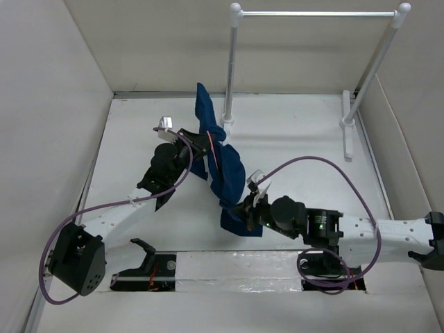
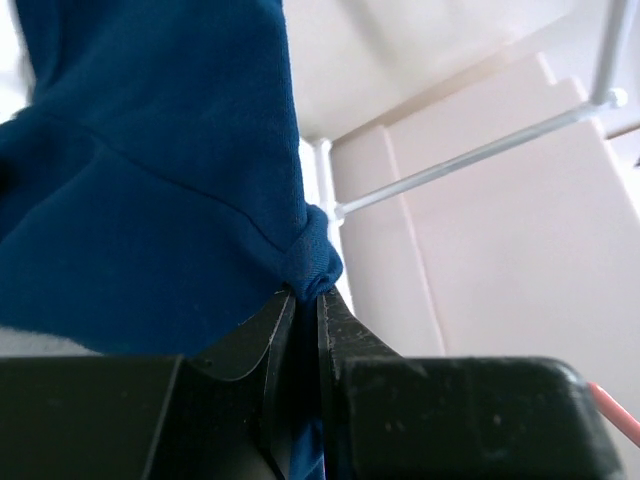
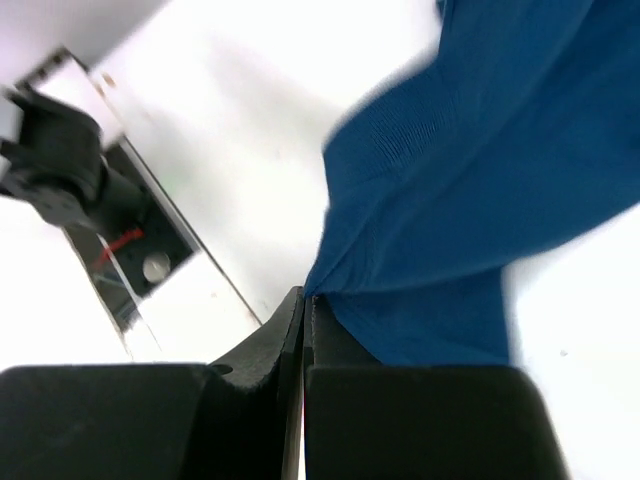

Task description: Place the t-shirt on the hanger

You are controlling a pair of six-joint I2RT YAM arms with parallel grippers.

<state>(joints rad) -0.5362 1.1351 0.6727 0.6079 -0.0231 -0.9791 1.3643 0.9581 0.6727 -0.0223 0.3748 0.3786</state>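
Above the table [image 1: 298,146], the navy t-shirt [image 1: 229,177] hangs bunched, twisted lengthwise.

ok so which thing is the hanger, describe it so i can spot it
In the top view, find the dark blue t-shirt bunched in the middle of the white table. The hanger is the thin pink wire showing against that cloth, mostly covered by it. Unlike the tall white rack behind and the purple cables, it is pink and sits in the shirt.

Navy-blue t-shirt [image 1: 225,173], pink hanger [image 1: 211,151], white rack [image 1: 316,13]
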